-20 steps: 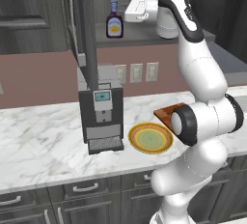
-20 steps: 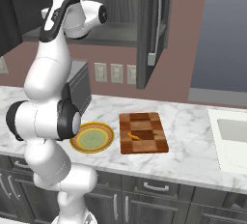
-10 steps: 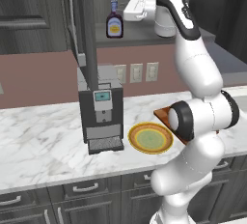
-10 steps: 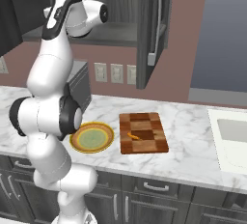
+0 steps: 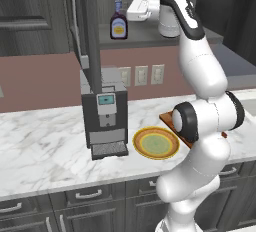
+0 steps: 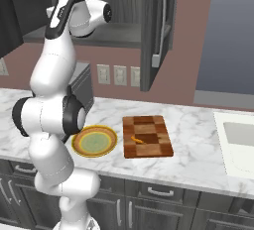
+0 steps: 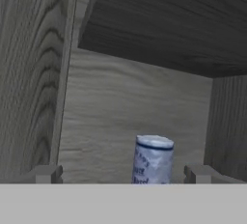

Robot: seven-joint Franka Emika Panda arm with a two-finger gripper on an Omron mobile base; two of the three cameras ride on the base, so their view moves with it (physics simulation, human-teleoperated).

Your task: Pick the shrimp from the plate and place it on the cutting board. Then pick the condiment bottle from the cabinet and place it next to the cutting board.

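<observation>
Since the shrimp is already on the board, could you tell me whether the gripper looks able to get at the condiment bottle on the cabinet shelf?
Probably yes: the gripper is open, level with the condiment bottle, whose cap sits between the fingertips with nothing between.

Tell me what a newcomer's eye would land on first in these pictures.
The tall white arm, stretched up so its pincer reaches into the open cabinet beside the condiment bottle standing on the shelf. On the marble counter below, the yellow-rimmed plate lies bare next to the checkered cutting board, where the small orange shrimp rests. A black coffee machine stands left of the plate.
</observation>
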